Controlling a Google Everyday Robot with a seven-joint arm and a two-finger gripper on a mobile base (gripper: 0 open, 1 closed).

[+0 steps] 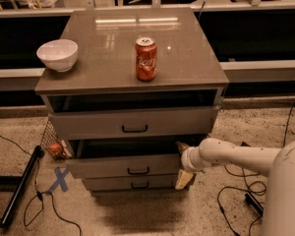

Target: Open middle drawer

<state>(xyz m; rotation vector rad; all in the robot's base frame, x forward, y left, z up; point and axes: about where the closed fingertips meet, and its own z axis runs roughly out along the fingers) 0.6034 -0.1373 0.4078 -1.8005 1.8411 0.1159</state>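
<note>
The middle drawer [123, 165] of the grey-brown cabinet has a small dark bar handle [137, 170] and stands pulled out a little, with a dark gap above its front. My gripper [183, 163] is at the right end of this drawer's front panel. Its fingers are spread, one tan fingertip [181, 146] above the panel's top edge and the other below it. The white arm [236, 157] reaches in from the right.
The top drawer [132, 122] with a bigger black handle is also slightly open. The lowest drawer [137, 183] is shut. On the cabinet top stand a red can [146, 59] and a white bowl [57, 54]. Cables and a black bar [19, 188] lie on the floor.
</note>
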